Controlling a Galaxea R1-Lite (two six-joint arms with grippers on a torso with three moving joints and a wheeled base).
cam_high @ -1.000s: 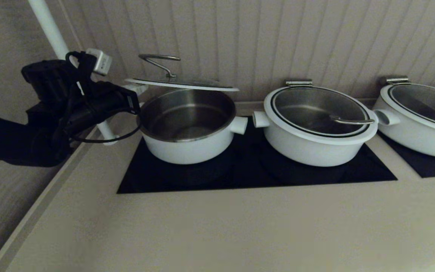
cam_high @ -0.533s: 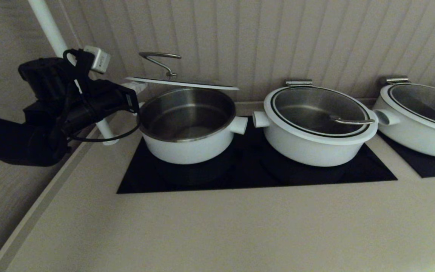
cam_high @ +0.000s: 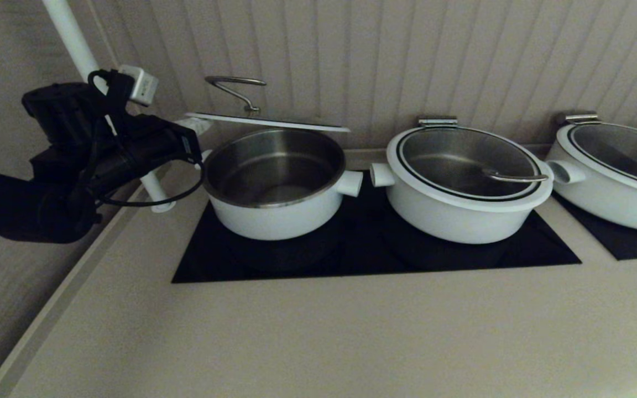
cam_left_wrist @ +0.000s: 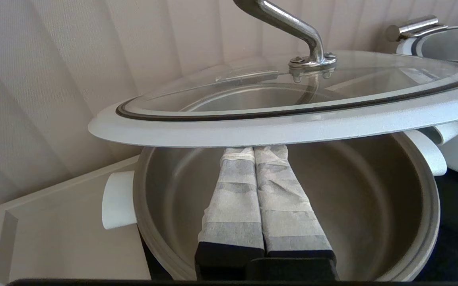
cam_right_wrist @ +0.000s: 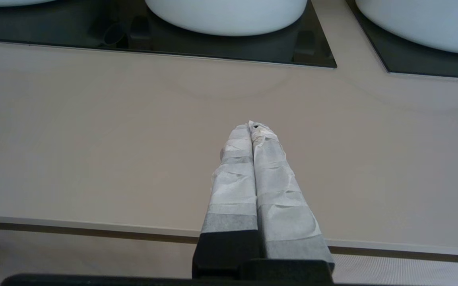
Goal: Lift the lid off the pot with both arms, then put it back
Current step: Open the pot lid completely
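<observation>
My left gripper [cam_left_wrist: 253, 153] fingers pressed together, only propping the lid [cam_left_wrist: 292, 115] from under its rim above the pot [cam_left_wrist: 292, 222]; unpinched, could slide off. Right gripper [cam_right_wrist: 253, 127] closed, idle.

Left arm [cam_high: 64, 166] reaches in from the far left, forearm roughly level, wrist pointing right, black cable looping below it, white block on top near the wrist. Left gripper [cam_left_wrist: 254, 153]: taped fingers [cam_left_wrist: 237, 198] pressed together, tips hidden under a rim. Right gripper [cam_right_wrist: 251, 129]: taped fingers closed, nothing held, hanging low at the near side; not visible in the head view.
</observation>
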